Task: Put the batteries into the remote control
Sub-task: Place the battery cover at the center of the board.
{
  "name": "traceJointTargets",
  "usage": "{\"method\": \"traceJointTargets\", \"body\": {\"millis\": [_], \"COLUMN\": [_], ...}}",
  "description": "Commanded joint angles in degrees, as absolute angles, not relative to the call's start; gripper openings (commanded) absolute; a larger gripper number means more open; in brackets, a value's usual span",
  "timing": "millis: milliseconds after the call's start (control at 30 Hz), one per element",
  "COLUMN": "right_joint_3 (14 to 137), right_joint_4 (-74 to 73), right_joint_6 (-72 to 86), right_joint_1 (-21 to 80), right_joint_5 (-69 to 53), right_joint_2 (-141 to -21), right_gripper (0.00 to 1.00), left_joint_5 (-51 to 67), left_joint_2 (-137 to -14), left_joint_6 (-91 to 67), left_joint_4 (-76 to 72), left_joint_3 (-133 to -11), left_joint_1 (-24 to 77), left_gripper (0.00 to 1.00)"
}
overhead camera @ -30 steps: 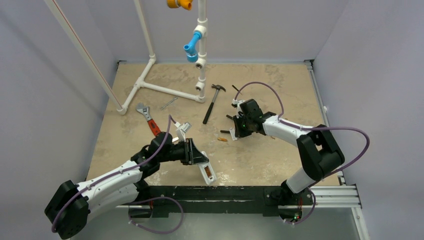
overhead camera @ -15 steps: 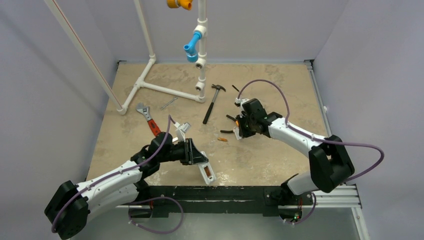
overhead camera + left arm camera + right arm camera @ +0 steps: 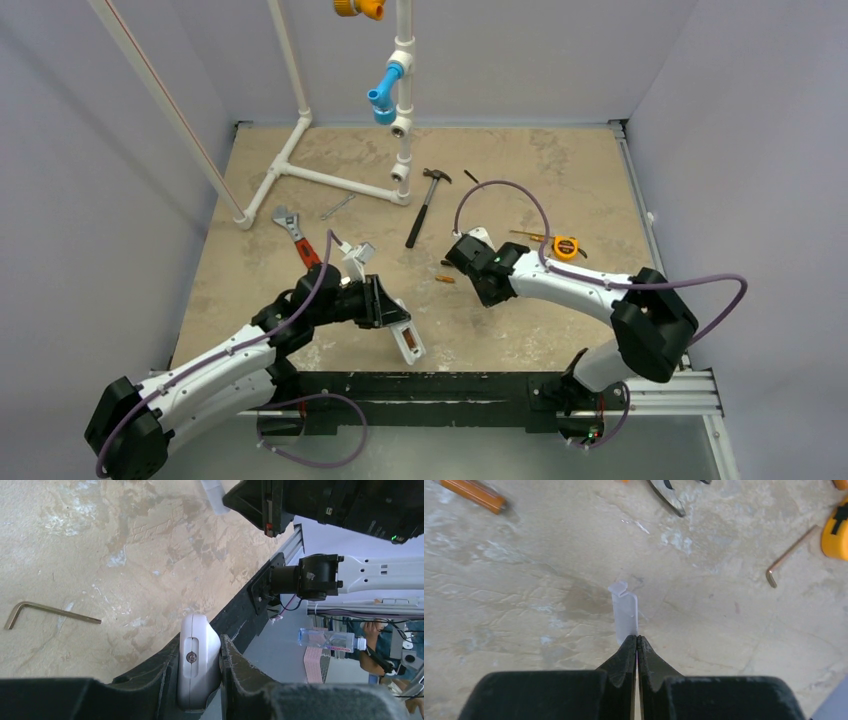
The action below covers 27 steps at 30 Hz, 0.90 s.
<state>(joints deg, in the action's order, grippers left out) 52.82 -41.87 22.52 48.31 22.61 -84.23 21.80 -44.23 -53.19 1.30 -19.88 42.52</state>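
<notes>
My left gripper (image 3: 392, 318) is shut on the white remote control (image 3: 405, 333) and holds it tilted near the table's front edge. An orange block, the batteries (image 3: 411, 346), shows in its open back recess. In the left wrist view the remote's end (image 3: 197, 665) is clamped between my fingers. My right gripper (image 3: 452, 256) is shut on a thin white plastic cover with a clip (image 3: 624, 611), held just above the table at mid-table. A small loose orange cylinder (image 3: 444, 279) lies next to it; it also shows in the right wrist view (image 3: 474, 495).
A hammer (image 3: 425, 205), red-handled wrench (image 3: 297, 238) and white pipe frame (image 3: 330, 178) lie at the back. A yellow tape measure (image 3: 567, 247) and hex key (image 3: 786, 557) lie right of my right gripper; plier tips (image 3: 666, 495) are ahead of it.
My right arm has swung left and toward the near side, rising slightly above the table; the tape measure behind it has come into view. My left arm holds the remote slightly raised.
</notes>
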Motion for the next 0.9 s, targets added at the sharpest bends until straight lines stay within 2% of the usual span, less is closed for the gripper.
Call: {"method": "traceJointTargets", "body": {"millis": [0,333,867], "right_joint_3": [55.6,61.3,65.2], "right_joint_4": [-49.0,-58.5,-60.9], "right_joint_6": [29.4,36.8,39.7], "right_joint_1": [51.8,58.9,65.0], "right_joint_5": [33.8,42.4,43.3], "right_joint_2": [-86.1,-95.9,-105.3], "right_gripper": [0.00,0.00,0.00], "left_joint_5": [20.6,18.4,18.0], "left_joint_2": [-43.6,-42.0,-40.6], "left_joint_6": [-52.1,-51.3,-51.5], "left_joint_4": [2.4,5.6,6.2], "left_joint_3": [-22.5,-22.8,-21.5], "left_joint_1": [42.7,42.7,42.7], "left_gripper": [0.00,0.00,0.00]}}
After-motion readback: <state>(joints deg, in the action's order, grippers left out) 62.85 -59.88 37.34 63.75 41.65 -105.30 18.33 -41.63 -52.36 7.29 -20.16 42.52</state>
